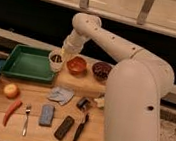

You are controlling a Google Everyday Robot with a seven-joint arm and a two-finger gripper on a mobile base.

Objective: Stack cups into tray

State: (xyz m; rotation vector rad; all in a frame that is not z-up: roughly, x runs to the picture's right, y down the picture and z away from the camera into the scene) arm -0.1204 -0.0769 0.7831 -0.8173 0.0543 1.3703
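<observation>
Sitting wide at 9 o'clock – green tray (28,63), nothing visible inside. Held in the air just off its 3 o'clock rim – white cup (56,59), something dark inside. Hovering right above that cup at 12 o'clock – gripper (68,45), holding it.

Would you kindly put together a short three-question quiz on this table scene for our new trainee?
1. True or false: the white cup already sits inside the green tray.
2. Which stands right beside the white cup? A) the orange bowl B) the fork C) the apple
3. Fill in: the gripper is holding up the white ____.

Key
1. False: the cup hangs from the gripper, by the tray's right rim.
2. A
3. cup
</observation>
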